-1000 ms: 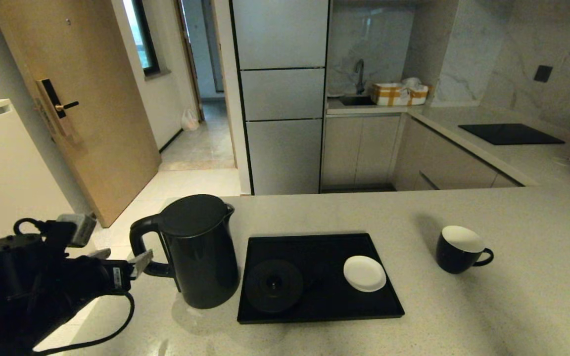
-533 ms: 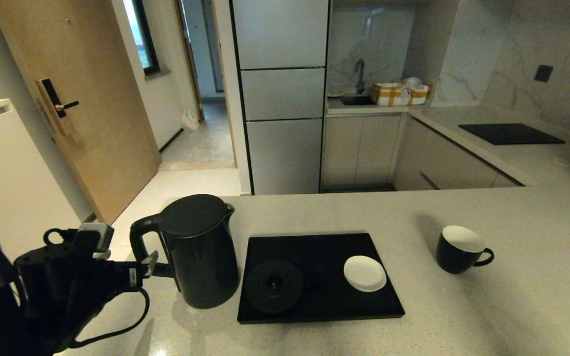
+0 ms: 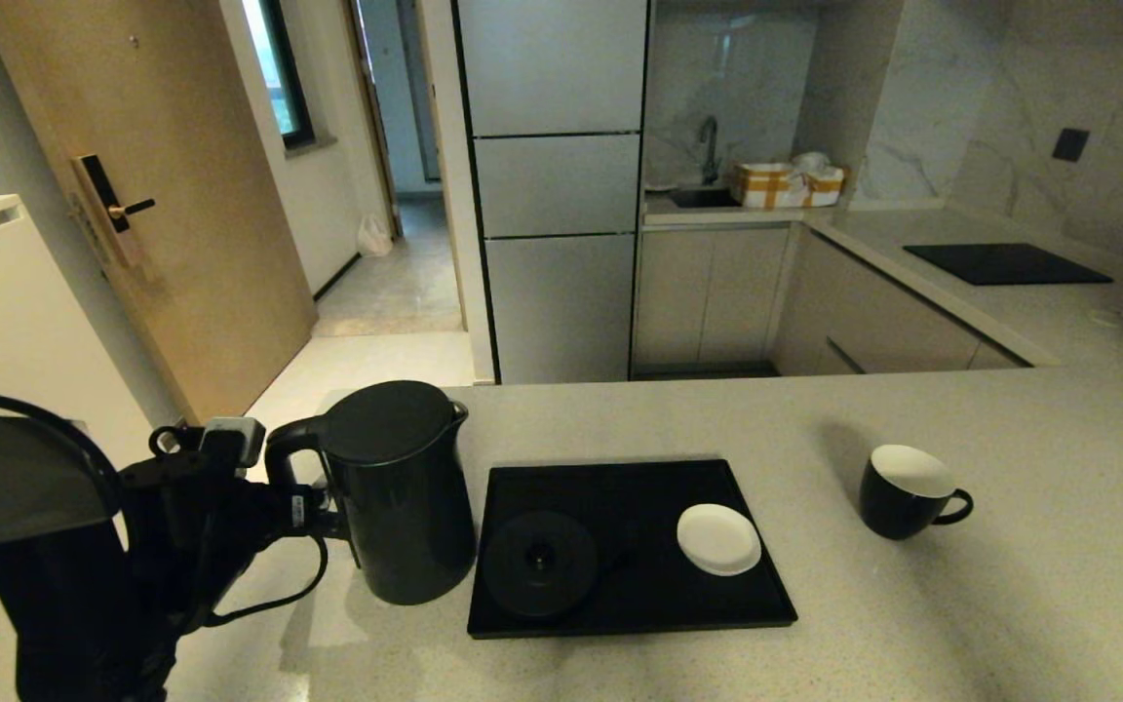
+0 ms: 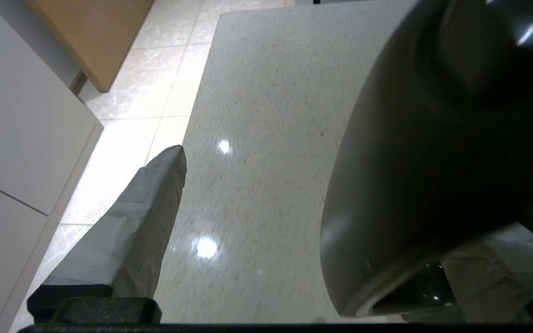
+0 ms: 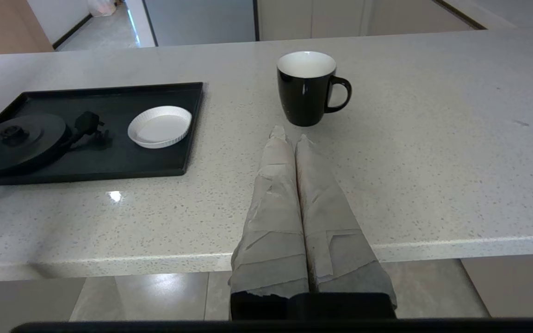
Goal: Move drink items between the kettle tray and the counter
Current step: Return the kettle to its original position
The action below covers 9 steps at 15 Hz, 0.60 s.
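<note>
The tall black kettle [image 3: 396, 497] stands on the beige speckled counter [image 3: 1010, 604], just left of the flat black tray [image 3: 639, 483]. My left gripper [image 3: 313, 512] is open at the kettle's loop handle [image 4: 433, 152]. The handle sits between its two fingers: one taped finger [image 4: 146, 222] stands well clear of it, the other finger [image 4: 493, 268] shows past the handle. The black mug [image 3: 908, 492], white inside, stands on the counter right of the tray. In the right wrist view my right gripper [image 5: 289, 136] is shut and empty, just short of the mug [image 5: 310, 88].
On the tray lie a white saucer [image 3: 717, 538] and the round black base disc [image 3: 539, 564] with its plug [image 5: 88, 125]. The counter's left edge runs close behind the kettle, with floor beyond. A black hob panel [image 3: 1005, 263] lies far back right.
My left gripper has moved forward and to the right, up to the kettle's handle. The kettle has shifted slightly to the right. The mug and the tray have not moved.
</note>
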Motion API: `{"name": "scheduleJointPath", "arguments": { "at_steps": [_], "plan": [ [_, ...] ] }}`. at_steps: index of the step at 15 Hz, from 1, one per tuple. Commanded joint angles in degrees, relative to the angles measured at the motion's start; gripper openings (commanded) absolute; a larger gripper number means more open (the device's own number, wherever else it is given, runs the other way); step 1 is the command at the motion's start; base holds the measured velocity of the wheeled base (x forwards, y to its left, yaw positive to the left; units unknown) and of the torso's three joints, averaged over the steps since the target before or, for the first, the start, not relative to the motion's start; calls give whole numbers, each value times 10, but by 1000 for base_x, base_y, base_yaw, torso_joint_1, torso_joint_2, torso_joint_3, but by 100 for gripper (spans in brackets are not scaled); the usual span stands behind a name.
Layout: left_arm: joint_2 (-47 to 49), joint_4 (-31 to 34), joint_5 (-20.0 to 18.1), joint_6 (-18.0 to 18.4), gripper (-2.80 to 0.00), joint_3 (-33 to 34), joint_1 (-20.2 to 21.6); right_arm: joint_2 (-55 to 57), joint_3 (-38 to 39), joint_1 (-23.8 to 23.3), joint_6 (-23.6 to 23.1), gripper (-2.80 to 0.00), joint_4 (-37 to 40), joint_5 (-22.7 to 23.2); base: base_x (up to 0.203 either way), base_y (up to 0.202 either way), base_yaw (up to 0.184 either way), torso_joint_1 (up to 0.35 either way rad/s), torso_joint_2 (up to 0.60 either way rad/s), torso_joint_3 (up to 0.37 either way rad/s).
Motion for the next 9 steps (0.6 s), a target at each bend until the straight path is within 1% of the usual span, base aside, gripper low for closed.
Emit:
{"name": "scheduleJointPath", "arguments": {
  "at_steps": [1, 2, 3, 6, 9],
  "plan": [
    [19, -5, 6, 1, 0, -15, -2, 1, 0, 0, 0, -280, 0, 0, 0, 0, 0, 0, 0, 0],
    [28, -5, 11, 1, 0, -21, -2, 1, 0, 0, 0, -280, 0, 0, 0, 0, 0, 0, 0, 0],
    [38, -5, 25, 1, -280, -24, -4, 1, 0, 0, 0, -280, 0, 0, 0, 0, 0, 0, 0, 0],
    [37, -5, 30, -1, -280, -23, -8, 1, 0, 0, 0, -280, 0, 0, 0, 0, 0, 0, 0, 0],
    [12, -5, 32, -4, -280, -2, -29, 1, 0, 0, 0, -280, 0, 0, 0, 0, 0, 0, 0, 0]
  ]
}}
